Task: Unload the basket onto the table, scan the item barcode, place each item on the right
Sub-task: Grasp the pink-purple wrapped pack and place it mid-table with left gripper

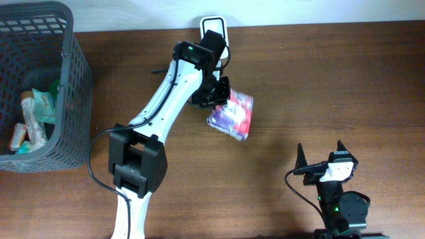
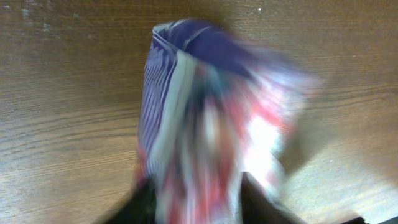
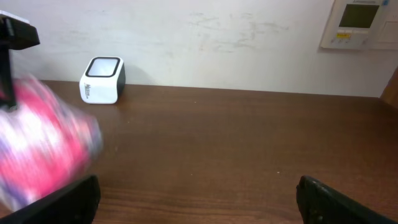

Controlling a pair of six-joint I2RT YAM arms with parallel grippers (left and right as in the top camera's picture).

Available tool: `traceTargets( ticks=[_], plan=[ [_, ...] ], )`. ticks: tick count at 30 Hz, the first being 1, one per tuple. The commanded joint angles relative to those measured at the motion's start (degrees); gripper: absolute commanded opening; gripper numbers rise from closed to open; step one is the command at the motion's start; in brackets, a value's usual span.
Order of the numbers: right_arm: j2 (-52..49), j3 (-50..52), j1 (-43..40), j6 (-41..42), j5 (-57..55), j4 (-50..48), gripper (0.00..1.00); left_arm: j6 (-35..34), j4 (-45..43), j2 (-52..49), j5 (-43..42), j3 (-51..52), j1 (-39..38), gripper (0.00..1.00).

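The item is a purple, pink and white snack packet (image 1: 231,114), just right of and below my left gripper (image 1: 216,93), in front of the white barcode scanner (image 1: 213,28). In the left wrist view the packet (image 2: 211,106) is smeared by motion between the dark fingers (image 2: 258,202) while the wood behind stays sharp. It is slipping out of my open left gripper (image 2: 202,202). The right wrist view has the blurred packet (image 3: 43,155) at far left and the scanner (image 3: 103,79) by the wall. My right gripper (image 1: 319,158) stands open and holds nothing, near the front right.
A dark mesh basket (image 1: 70,79) holding several small packages stands at the table's left end. A white wall runs behind the scanner, with a wall panel (image 3: 360,22) at upper right. Brown tabletop (image 3: 236,143) lies between my right gripper (image 3: 196,196) and the scanner.
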State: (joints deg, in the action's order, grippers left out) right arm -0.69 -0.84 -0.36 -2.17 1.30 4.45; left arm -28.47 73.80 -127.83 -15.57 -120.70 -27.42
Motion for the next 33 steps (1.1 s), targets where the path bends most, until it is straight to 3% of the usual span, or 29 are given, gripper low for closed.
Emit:
traceTargets(
  ticks=[1, 5, 9, 11, 12, 13, 14, 20, 23, 26, 29, 33],
  plan=[
    [0.4, 0.5, 0.3, -0.4, -0.5, 0.1, 0.99, -0.2, -0.3, 0.9, 0.4, 0.0, 0.3, 0.72],
    [0.4, 0.5, 0.3, -0.4, -0.5, 0.1, 0.99, 4.6, 8.3, 0.9, 0.0, -12.5, 5.4, 0.79],
    [0.4, 0.5, 0.3, -0.4, -0.5, 0.1, 0.99, 11.1, 18.1, 0.9, 1.0, -37.5, 12.6, 0.81],
    [0.4, 0.5, 0.3, -0.4, -0.5, 0.1, 0.99, 11.9, 22.0, 1.0, 6.0, -50.6, 18.4, 0.82],
    [0.4, 0.5, 0.3, -0.4, -0.5, 0.1, 0.99, 12.0, 22.9, 1.0, 8.4, -54.9, 21.0, 0.86],
    [0.4, 0.5, 0.3, -0.4, -0.5, 0.1, 0.99, 13.3, 22.9, 1.5, 8.6, -57.6, 23.8, 1.00],
    [0.4, 0.5, 0.3, -0.4, -0.5, 0.1, 0.99, 13.2, 22.7, 2.3, 9.2, -59.2, 27.5, 0.99],
    [0.4, 0.5, 0.3, -0.4, -0.5, 0.1, 0.99, 13.4, 22.9, 3.9, 15.5, -56.8, 47.7, 0.99],
    [0.4, 0.5, 0.3, -0.4, -0.5, 0.1, 0.99, 18.9, 22.9, 3.9, 15.4, -50.8, 54.3, 1.00],
    [0.4, 0.5, 0.3, -0.4, -0.5, 0.1, 0.99, 23.2, 22.9, 3.9, 16.6, -39.9, 57.4, 0.96],
    [0.4, 0.5, 0.3, -0.4, -0.5, 0.1, 0.99, 23.2, 21.4, 3.9, 24.5, -24.9, 57.6, 0.99],
    [0.4, 0.5, 0.3, -0.4, -0.5, 0.1, 0.99, 23.4, 10.4, 3.9, 26.4, -9.0, 57.9, 0.98]
  ],
)
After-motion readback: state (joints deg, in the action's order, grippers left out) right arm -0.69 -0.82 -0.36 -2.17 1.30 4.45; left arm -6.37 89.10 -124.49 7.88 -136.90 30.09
